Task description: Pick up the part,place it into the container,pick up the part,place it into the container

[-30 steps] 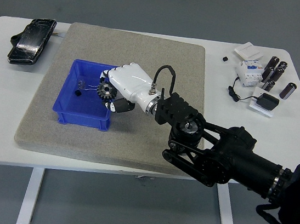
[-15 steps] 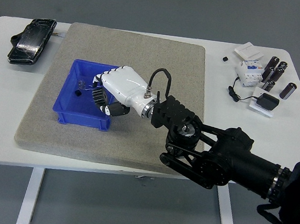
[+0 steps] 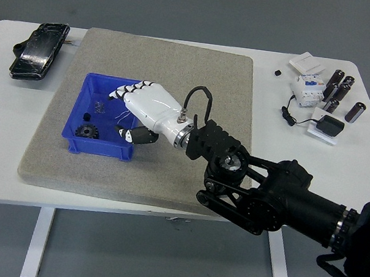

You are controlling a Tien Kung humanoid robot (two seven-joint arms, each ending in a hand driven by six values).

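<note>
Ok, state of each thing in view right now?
Dark metal gear: lying loose in the bin's near left corner.
Blue plastic bin: upright on the grey mat, holding the gear and small parts.
Right hand: over the bin, fingers spread, holding nothing.
Left hand: not in view.

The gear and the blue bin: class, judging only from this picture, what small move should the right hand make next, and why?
Probably lift and draw back. The gear lies in the blue bin, and the right hand hovers open over it, holding nothing.
</note>
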